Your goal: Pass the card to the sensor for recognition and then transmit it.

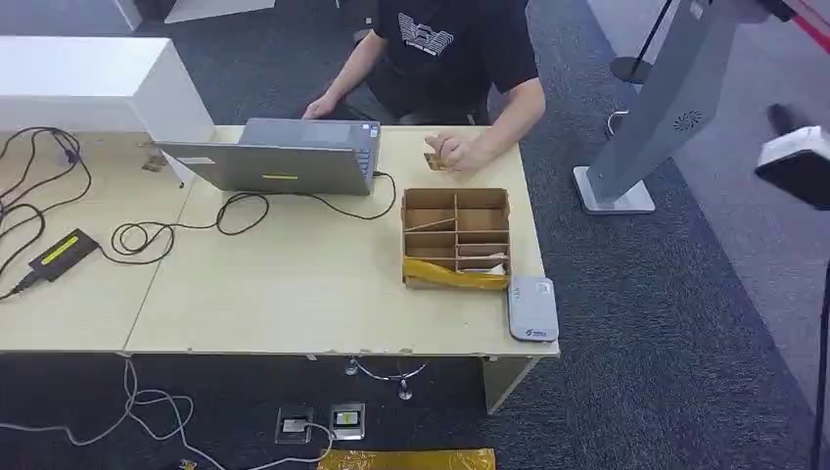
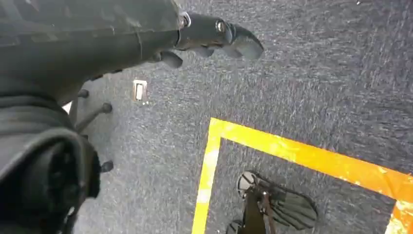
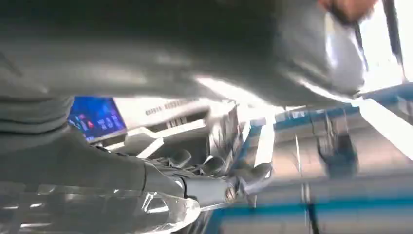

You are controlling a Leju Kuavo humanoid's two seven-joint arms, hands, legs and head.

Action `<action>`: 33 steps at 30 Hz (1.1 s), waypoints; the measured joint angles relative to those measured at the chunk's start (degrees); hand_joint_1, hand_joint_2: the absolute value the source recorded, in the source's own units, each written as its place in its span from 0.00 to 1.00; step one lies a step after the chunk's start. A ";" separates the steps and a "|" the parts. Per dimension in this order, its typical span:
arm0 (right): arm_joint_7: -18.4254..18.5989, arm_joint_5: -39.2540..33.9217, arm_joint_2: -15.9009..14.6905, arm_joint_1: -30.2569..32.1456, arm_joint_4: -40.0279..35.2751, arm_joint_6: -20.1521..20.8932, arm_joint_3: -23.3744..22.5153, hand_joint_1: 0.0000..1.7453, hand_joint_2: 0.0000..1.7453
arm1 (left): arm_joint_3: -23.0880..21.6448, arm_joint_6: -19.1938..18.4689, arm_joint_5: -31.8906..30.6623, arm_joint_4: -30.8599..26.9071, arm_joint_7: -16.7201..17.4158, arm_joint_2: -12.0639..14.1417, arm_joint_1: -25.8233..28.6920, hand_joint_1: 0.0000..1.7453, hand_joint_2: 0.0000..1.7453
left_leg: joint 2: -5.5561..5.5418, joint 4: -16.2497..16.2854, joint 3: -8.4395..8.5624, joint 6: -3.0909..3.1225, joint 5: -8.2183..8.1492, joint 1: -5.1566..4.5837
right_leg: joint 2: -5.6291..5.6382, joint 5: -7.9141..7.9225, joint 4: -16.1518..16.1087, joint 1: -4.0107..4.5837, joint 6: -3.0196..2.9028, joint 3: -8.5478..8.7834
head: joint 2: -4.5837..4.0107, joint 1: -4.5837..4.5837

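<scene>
A person sitting at the far side of the table [image 1: 294, 294] holds a small tan card [image 1: 434, 161] just behind the cardboard divider box [image 1: 456, 237]. The grey-white card sensor [image 1: 532, 308] lies flat at the table's front right corner. My right hand [image 1: 798, 162] is a blurred dark and white shape raised off to the right of the table, beside the grey kiosk [image 1: 666, 98]. In the right wrist view its fingers [image 3: 214, 168] are apart, with nothing seen in them. My left hand [image 2: 214, 34] hangs over the carpet, fingers loosely apart, holding nothing.
An open laptop [image 1: 279, 157] stands at the back of the table, with cables and a black power adapter [image 1: 61, 253] to the left. A white cabinet [image 1: 88, 83] sits at the back left. Yellow tape [image 2: 302, 156] marks the carpet, and floor outlets [image 1: 323, 423] lie under the table's front edge.
</scene>
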 joint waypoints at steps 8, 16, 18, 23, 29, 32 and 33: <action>8.03 12.18 7.29 -3.76 20.70 -6.55 12.77 0.00 1.00 | -0.83 2.77 0.92 0.00 0.15 -0.41 0.45 0.00 0.00 | -0.30 0.03 -0.21 -0.12 0.05 0.11 | -0.17 -0.03 0.03 0.09 -0.04 -0.22 | 0.00 -0.09; 9.26 14.43 12.83 -6.36 31.50 -10.18 19.18 0.00 1.00 | -1.25 13.22 0.48 -0.37 0.15 -9.81 0.87 0.00 0.00 | -0.29 0.06 -0.26 -0.09 0.04 0.02 | -0.21 -0.03 -0.04 -0.01 -0.04 -0.23 | 0.00 0.00; 8.82 14.43 13.18 -6.57 32.69 -11.13 19.79 0.00 1.00 | -1.49 12.98 0.26 -0.48 0.33 -10.38 0.84 0.00 0.00 | -0.28 0.11 -0.25 -0.07 0.02 0.02 | -0.18 -0.01 -0.05 -0.01 -0.02 -0.20 | 0.00 0.00; 8.01 14.48 13.94 -7.10 35.85 -12.43 20.99 0.00 1.00 | -2.05 12.26 0.00 -0.42 1.16 -10.80 1.03 0.00 0.00 | -0.16 0.12 -0.22 -0.06 0.01 0.03 | -0.12 -0.01 -0.03 0.00 -0.02 -0.24 | 0.00 -0.09; 7.77 14.65 14.64 -7.38 38.22 -13.33 21.94 0.00 1.00 | -2.29 12.07 -0.35 -0.42 1.16 -11.63 1.01 0.00 0.00 | -0.12 0.12 -0.22 -0.06 0.02 0.06 | -0.09 -0.01 -0.02 0.05 -0.02 -0.22 | 0.00 0.00; 7.55 14.57 14.81 -7.38 38.83 -13.64 22.33 0.00 1.00 | -2.36 12.09 -0.39 -0.42 1.16 -11.72 0.99 0.00 0.00 | -0.08 0.12 -0.22 -0.06 0.01 0.05 | -0.06 -0.01 -0.03 0.04 -0.02 -0.24 | 0.00 -0.04; 7.56 14.50 14.86 -7.40 39.07 -13.75 22.35 0.00 1.00 | -2.45 12.07 -0.57 -0.42 1.16 -11.72 0.99 0.00 0.00 | -0.08 0.12 -0.21 -0.06 0.01 0.05 | -0.06 -0.01 -0.03 0.04 -0.02 -0.24 | 0.00 -0.07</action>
